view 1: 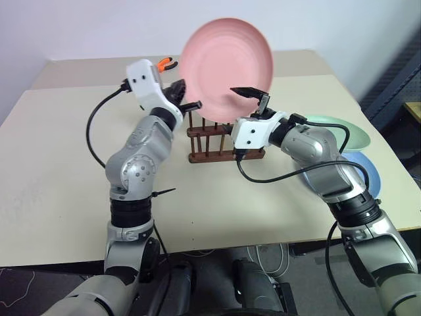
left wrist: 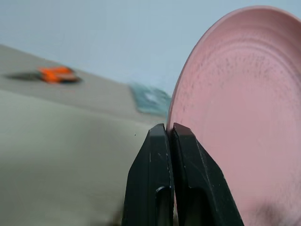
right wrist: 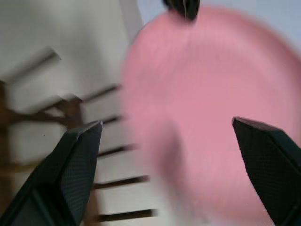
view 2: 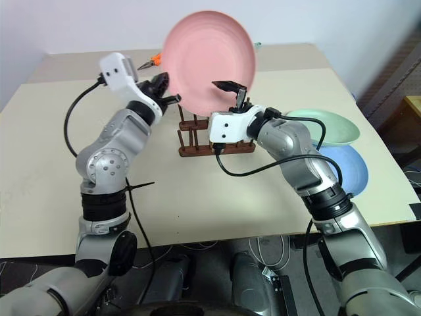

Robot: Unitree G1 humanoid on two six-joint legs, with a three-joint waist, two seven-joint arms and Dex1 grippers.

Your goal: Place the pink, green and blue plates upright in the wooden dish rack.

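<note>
I have the pink plate (view 1: pixel 225 69) up in the air, standing nearly on edge above the wooden dish rack (view 1: pixel 217 139), which sits in the middle of the table (view 1: pixel 59 171). My left gripper (view 1: pixel 187 99) has its fingers pressed together on the plate's left rim; in the left wrist view the two black fingers (left wrist: pixel 186 183) meet right at the plate's edge, so I read that as a pinch on the rim. My right gripper (view 1: pixel 255 97) is spread wide, one finger in front of the plate's lower right part and the other nearer the wrist, and I cannot tell whether either touches the plate. The green plate (view 1: pixel 342 131) and the blue plate (view 1: pixel 365 172) lie flat on the right side of the table, the blue one nearer to me, both untouched. So I judge this to be the first of three placements, with the plate carried over the rack but not yet seated. The next move, as I see it, calls for passing the plate from my left gripper to my right. The right gripper could take the free edge. The risk I see is the plate pivoting in a one-sided pinch, or its rim catching a peg top and nudging the light rack.
</note>
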